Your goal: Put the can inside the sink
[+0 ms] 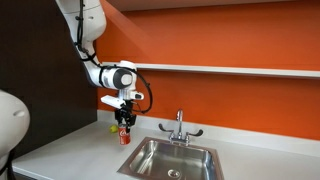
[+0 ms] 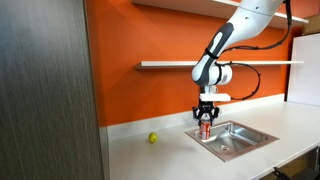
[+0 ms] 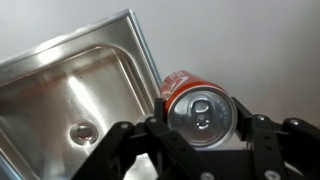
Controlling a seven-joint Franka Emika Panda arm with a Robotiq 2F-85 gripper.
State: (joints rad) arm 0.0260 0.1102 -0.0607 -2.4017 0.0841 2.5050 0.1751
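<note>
The small red can (image 3: 196,105) with a silvery top sits between my gripper's (image 3: 198,125) fingers, which are shut on it. In both exterior views the can (image 1: 125,136) (image 2: 205,129) hangs upright in the gripper (image 1: 125,125) (image 2: 205,120), just above the counter beside the sink's left rim. The stainless-steel sink (image 1: 150,152) (image 2: 240,138) has a drain hole (image 3: 82,132) and a chrome faucet (image 1: 180,126) with two handles. In the wrist view the basin (image 3: 60,85) lies left of the can.
A small yellow-green ball (image 2: 153,138) (image 1: 113,127) lies on the pale counter by the orange wall. A shelf (image 2: 185,65) runs along the wall above. A dark cabinet side (image 2: 45,90) stands at the counter's end.
</note>
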